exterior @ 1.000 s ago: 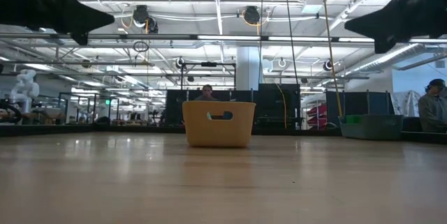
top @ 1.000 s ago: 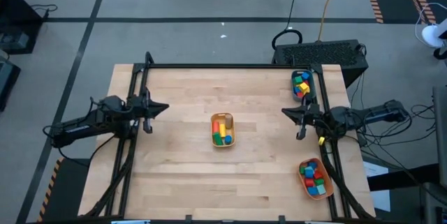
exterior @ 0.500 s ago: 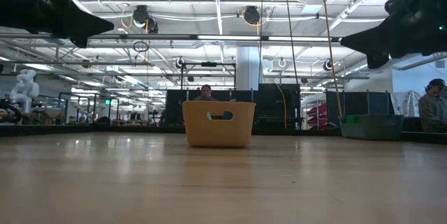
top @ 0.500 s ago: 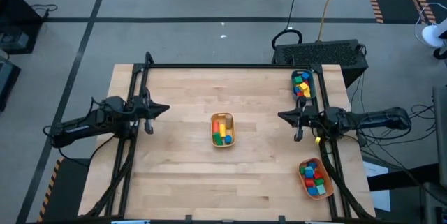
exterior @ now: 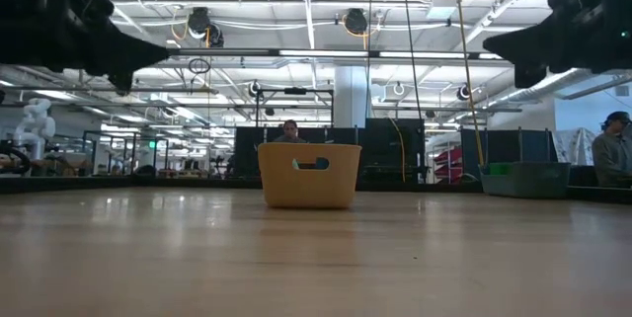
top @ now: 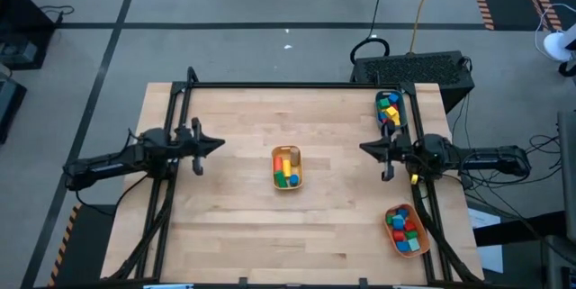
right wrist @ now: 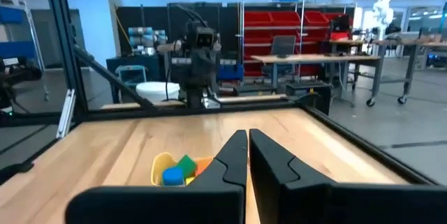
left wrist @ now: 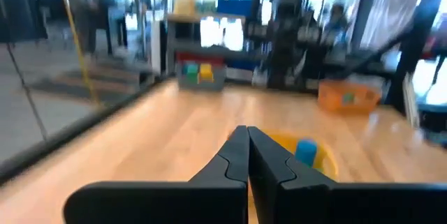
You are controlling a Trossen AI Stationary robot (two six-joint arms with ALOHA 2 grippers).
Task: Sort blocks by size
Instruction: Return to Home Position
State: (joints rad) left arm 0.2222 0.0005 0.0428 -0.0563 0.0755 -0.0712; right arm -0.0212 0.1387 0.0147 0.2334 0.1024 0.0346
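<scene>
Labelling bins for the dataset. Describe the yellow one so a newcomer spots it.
On the wooden table, look to the very centre. The yellow bin stands alone there; the teal bin and orange bin sit along the right edge.

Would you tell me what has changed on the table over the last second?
The left gripper edged slightly toward the middle of the table and dipped a little; the right arm stretched farther out behind the right gripper, which barely shifted. Both stayed shut and empty. The yellow bin, teal bin, orange bin and their blocks did not move.
</scene>
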